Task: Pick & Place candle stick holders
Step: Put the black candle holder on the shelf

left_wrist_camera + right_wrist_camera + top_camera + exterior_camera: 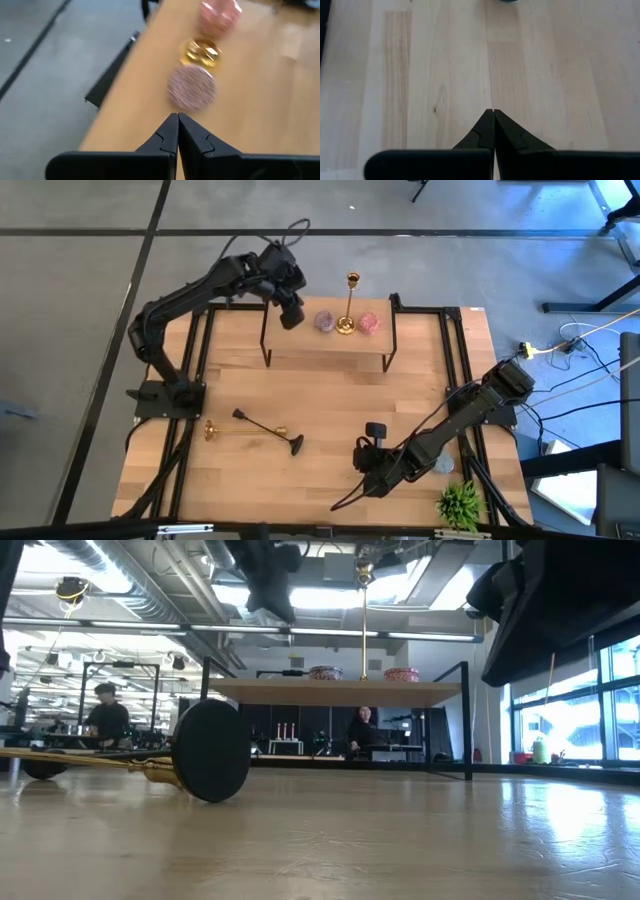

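Overhead, left hand [293, 317] pressed together, empty; upright gold holder's [349, 304] top visible; right hand [493, 116] likewise.

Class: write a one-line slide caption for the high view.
One gold candle stick holder upright on the shelf; gold and black holders lie on the table.

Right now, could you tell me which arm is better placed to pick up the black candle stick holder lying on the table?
Probably the right gripper: it hovers near the black metal holder's round base, while the left gripper is up at the shelf.
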Robot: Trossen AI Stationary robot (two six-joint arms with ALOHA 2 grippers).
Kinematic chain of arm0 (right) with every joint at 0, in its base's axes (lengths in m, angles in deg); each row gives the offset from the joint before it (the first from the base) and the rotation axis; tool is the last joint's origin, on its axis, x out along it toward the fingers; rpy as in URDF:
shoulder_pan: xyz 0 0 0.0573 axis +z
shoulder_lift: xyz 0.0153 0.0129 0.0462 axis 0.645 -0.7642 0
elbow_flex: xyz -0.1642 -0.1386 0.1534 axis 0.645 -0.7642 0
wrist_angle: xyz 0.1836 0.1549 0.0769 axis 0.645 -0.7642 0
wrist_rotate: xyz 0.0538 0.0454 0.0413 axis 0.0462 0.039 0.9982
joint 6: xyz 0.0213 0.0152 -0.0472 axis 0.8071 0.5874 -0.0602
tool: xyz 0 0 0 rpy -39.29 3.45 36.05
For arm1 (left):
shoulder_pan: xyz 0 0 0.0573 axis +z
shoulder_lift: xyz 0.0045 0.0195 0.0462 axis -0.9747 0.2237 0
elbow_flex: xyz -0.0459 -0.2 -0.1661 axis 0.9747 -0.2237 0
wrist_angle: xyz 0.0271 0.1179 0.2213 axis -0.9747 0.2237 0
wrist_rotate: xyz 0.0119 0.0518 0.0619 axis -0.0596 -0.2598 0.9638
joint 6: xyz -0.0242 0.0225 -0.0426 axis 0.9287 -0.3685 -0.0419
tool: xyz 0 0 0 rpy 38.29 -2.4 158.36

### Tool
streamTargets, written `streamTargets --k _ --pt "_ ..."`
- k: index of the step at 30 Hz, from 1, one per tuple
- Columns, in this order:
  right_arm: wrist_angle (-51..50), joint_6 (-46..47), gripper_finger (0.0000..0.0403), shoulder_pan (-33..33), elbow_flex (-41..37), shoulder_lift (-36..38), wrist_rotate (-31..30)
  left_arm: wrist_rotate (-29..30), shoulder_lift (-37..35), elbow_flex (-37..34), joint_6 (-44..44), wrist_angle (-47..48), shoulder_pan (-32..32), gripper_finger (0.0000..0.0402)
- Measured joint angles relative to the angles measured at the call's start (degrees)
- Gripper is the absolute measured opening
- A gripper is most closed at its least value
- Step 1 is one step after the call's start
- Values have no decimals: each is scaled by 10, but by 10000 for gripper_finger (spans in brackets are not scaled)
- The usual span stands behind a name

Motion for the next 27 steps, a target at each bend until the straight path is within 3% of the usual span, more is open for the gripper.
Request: streamTargets --k 5,17,27 --pt "0 0 0 0 0 0 0 2 -21 0 10 68 -49 2" --pt "0 0 0 0 0 0 0 88 -36 -2 87 142 -203 2" --pt "0 -16 0 0 0 0 0 190 -50 -131 194 121 -336 2"
